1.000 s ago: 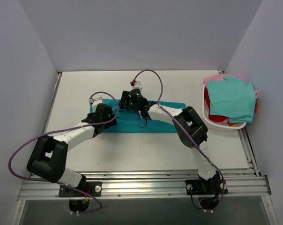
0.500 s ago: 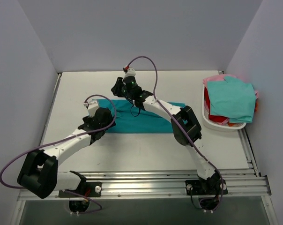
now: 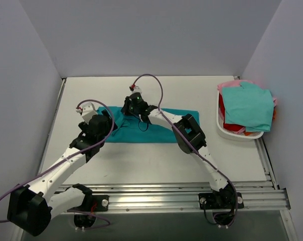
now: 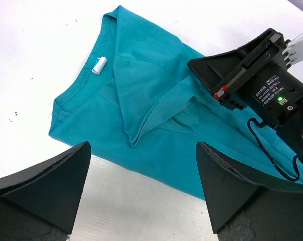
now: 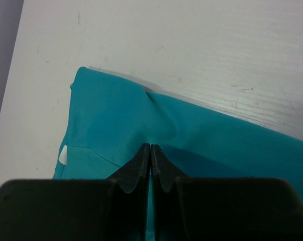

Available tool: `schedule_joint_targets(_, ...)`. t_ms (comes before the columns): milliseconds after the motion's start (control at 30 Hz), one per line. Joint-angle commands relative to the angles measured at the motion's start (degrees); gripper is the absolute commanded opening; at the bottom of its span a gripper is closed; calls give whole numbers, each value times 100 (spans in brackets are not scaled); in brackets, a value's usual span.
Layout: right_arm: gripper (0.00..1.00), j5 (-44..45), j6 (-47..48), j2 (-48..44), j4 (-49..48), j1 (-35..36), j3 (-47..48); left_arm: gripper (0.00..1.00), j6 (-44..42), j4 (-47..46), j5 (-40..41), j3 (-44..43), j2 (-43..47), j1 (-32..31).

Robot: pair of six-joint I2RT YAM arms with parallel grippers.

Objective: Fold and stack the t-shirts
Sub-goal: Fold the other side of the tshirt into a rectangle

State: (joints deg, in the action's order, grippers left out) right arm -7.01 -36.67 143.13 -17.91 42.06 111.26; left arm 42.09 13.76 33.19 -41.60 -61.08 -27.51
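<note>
1. The teal shirt (image 3: 136, 135) lies on the white table (image 3: 141, 160), near the middle. One part of it is folded over.
2. The right gripper (image 5: 150, 146) is squeezed tight. It pinches a fold of the teal shirt near the neck end.
3. The left gripper (image 4: 142, 146) is wide open. It hangs over the left end of the teal shirt and holds nothing.
4. A light green shirt (image 3: 249, 105) sits on top of a red shirt (image 3: 233, 126) and a pink shirt (image 3: 226, 84) in the white basket (image 3: 239, 134) on the right, well apart from the teal shirt.
</note>
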Motion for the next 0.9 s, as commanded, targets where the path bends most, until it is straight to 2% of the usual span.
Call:
schedule_joint_targets(0,1,-143,-130,-206,-239,39,-60,94,-113,4,30,-23,35,79)
schedule_joint_targets(433,0,-56,-139,-1322,-599,74,-1712,94,-139,-251,-146,56,-212,255)
schedule_joint_targets(833,0,129,63,-2394,-529,477,-2924,94,-227,-838,-313,109,-624,386)
schedule_joint_targets(867,4,173,89,-2543,-520,513,-3030,94,-340,-988,-400,91,-703,465)
